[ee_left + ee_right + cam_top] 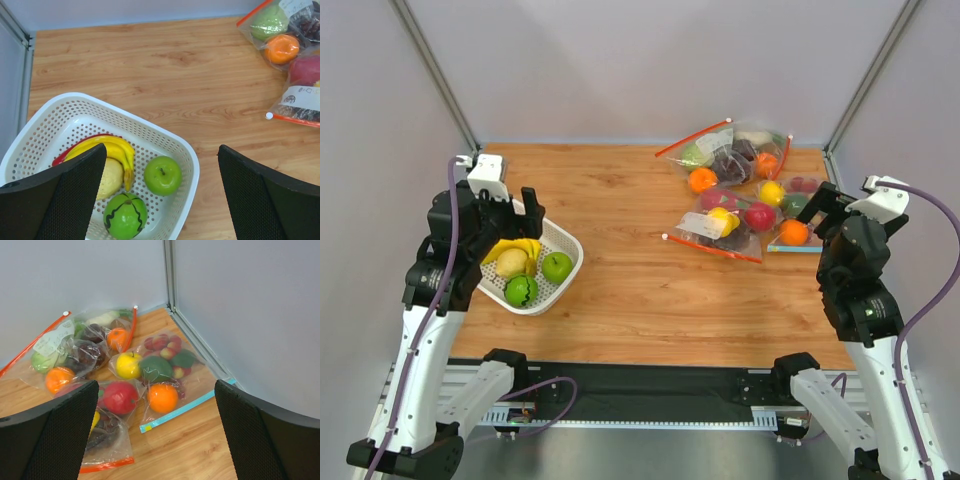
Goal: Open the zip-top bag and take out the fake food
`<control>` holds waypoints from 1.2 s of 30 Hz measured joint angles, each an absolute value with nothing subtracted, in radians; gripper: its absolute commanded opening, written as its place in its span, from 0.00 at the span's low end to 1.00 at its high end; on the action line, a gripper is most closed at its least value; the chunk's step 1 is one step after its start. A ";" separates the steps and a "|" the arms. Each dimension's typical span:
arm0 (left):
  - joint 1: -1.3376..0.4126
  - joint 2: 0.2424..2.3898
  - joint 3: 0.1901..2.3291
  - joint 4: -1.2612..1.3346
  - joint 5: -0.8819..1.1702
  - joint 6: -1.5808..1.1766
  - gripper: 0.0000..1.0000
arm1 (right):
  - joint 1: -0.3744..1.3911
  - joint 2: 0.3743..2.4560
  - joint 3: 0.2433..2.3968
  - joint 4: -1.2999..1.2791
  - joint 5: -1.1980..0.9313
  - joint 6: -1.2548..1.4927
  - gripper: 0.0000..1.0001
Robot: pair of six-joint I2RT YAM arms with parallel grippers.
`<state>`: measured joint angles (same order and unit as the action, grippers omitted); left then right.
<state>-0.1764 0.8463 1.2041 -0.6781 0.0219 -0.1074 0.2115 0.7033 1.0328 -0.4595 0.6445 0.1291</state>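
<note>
Two grippers stand with fingers spread wide, holding nothing. At the left, the left gripper hangs over a white basket that holds bananas, a pear, a green apple and a small striped watermelon. Right of centre the zip-top bag lies flat on the wooden table, its red-orange strip along the near edge. The fake food shows through the plastic. A second red-strip bag crowds its far side and a teal-strip bag presses against its right. The right gripper hovers beside this heap.
</note>
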 measured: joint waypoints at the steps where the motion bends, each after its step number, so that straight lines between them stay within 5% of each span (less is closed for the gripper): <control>1: -0.176 0.846 1.206 -0.677 0.021 -0.107 0.99 | 0.212 0.703 1.033 -0.459 0.646 0.129 1.00; 21: -0.140 0.929 1.282 -0.632 0.070 -0.047 0.99 | 0.212 0.783 1.089 -0.458 0.637 0.106 1.00; 36: 0.013 0.944 1.106 -0.486 0.163 -0.067 0.99 | 0.212 1.393 1.347 -0.405 0.382 0.178 0.96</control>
<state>0.0132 0.9436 1.1065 -0.4862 0.1635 -0.0666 0.2119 1.3930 1.3472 -0.4049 0.3824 0.1780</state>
